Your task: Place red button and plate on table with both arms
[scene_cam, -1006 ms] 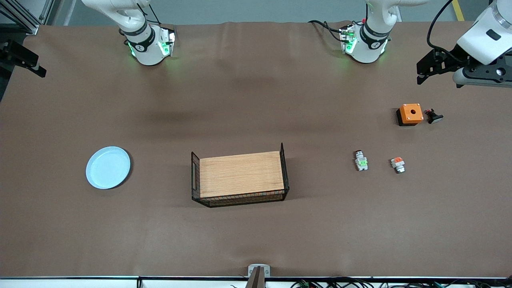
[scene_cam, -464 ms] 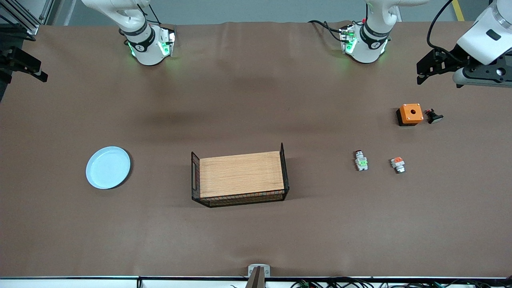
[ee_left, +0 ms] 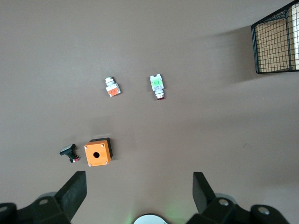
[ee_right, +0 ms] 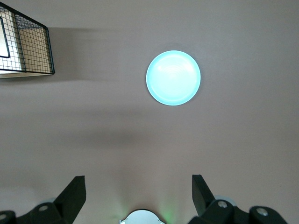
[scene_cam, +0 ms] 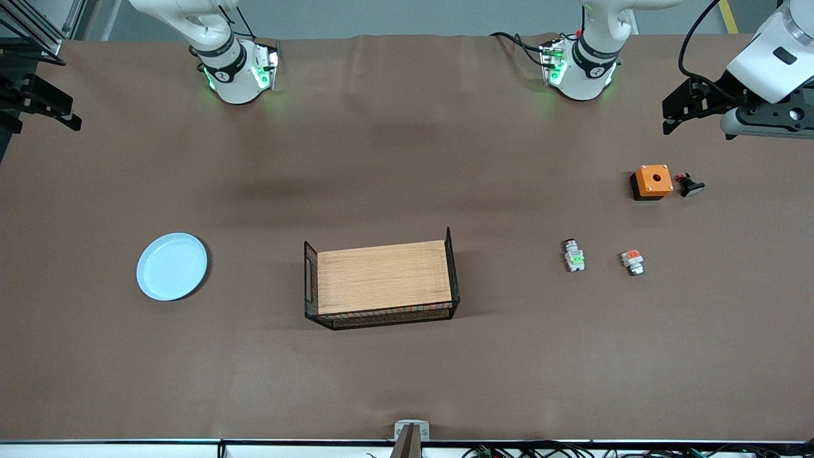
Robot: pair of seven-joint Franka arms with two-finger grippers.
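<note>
The pale blue plate (scene_cam: 172, 266) lies on the brown table (scene_cam: 407, 159) toward the right arm's end; it also shows in the right wrist view (ee_right: 173, 78). A small white-grey block with a green middle lies on the table toward the left arm's end and shows in the left wrist view (ee_left: 157, 85). My left gripper (scene_cam: 675, 114) is open and empty, high over the table's edge at its own end (ee_left: 138, 186). My right gripper (scene_cam: 48, 105) is open and empty, high over the table's edge at its end (ee_right: 138, 186).
A wooden board tray with black wire ends (scene_cam: 381, 280) stands mid-table. Beside the green-middled block lies a similar block with an orange top (scene_cam: 633, 261). Farther from the front camera stand an orange box with a hole (scene_cam: 652, 181) and a small black part (scene_cam: 690, 185).
My right gripper has shifted slightly at the table's edge. The left arm and all objects on the table have stayed put.
</note>
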